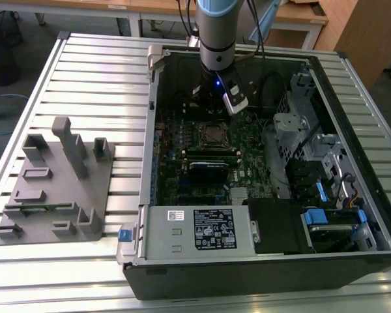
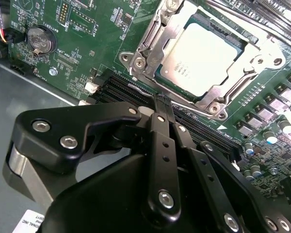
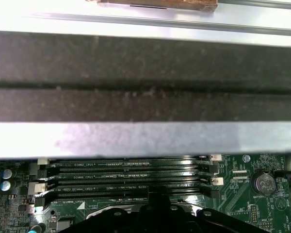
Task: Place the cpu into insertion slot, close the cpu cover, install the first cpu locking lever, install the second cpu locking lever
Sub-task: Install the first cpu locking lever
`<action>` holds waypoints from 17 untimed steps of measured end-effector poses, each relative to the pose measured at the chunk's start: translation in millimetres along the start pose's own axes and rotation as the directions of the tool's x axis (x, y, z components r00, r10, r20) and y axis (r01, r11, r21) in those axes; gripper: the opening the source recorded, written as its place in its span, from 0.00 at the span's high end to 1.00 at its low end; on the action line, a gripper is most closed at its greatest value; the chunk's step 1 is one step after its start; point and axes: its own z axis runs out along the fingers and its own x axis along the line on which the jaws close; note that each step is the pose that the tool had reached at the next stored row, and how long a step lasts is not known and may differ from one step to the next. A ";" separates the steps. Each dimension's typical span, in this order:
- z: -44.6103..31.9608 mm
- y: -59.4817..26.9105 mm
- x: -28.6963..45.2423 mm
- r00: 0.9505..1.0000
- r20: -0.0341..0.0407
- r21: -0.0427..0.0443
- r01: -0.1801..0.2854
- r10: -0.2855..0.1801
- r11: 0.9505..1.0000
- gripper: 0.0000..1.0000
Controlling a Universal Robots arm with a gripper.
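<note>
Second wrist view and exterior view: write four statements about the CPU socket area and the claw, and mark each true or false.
1. The cpu sits in its socket. True.
2. The cpu cover is folded down over it. True.
3. The claw grips the cpu. False: it holds nothing, its tips meeting beside the socket, above the black memory slots.
4. The grey fixture lies inside the computer case. False: it lies outside, at the exterior view's left.
</note>
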 end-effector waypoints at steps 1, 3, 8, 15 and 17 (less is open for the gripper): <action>0.1 0.0 0.0 1.000 0.000 0.000 0.000 0.000 1.000 0.89; 0.5 0.0 0.0 1.000 0.000 0.000 -0.001 0.001 1.000 0.89; 2.7 -1.0 0.4 1.000 0.001 0.001 -0.007 0.007 1.000 0.89; 4.3 -1.5 0.5 1.000 0.002 0.002 -0.011 0.011 1.000 0.89; 4.6 -1.8 0.6 1.000 0.002 0.004 -0.012 0.012 1.000 0.89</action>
